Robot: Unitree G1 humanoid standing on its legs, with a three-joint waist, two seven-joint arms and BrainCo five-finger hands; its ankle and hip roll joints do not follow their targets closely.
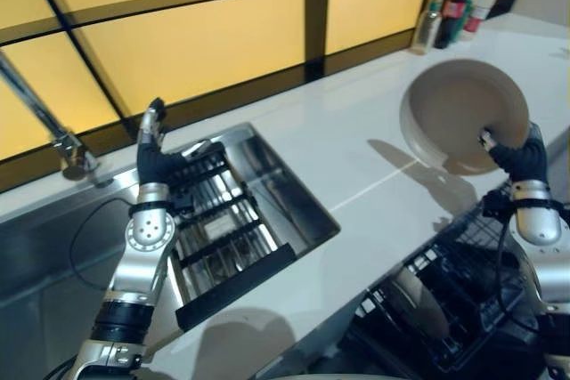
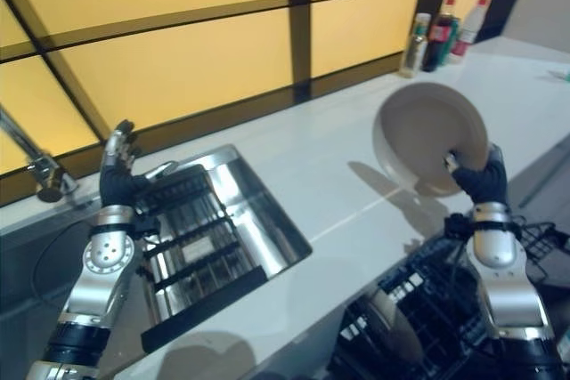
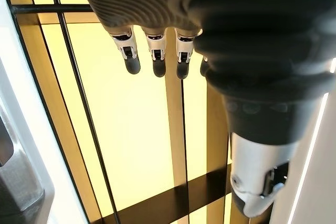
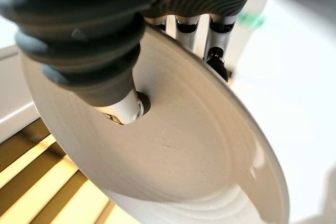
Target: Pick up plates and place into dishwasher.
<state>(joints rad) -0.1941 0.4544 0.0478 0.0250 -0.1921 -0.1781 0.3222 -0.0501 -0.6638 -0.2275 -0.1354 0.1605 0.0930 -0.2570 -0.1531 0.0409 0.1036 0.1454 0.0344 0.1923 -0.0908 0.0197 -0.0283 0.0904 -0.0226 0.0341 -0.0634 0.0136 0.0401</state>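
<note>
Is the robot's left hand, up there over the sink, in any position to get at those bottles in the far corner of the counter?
Probably not. The left hand is raised, open, above the sink, while the bottles stand at the counter's far end, past the plate held in the right hand.

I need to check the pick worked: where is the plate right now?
The plate is pinched in the right robot hand, held tilted above the white counter on the robot's right.

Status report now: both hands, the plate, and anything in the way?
Right hand pinching plate, held tilted above the counter. Left hand open, raised over sink. Dishwasher rack below; one plate already inside. Path looks clear.
</note>
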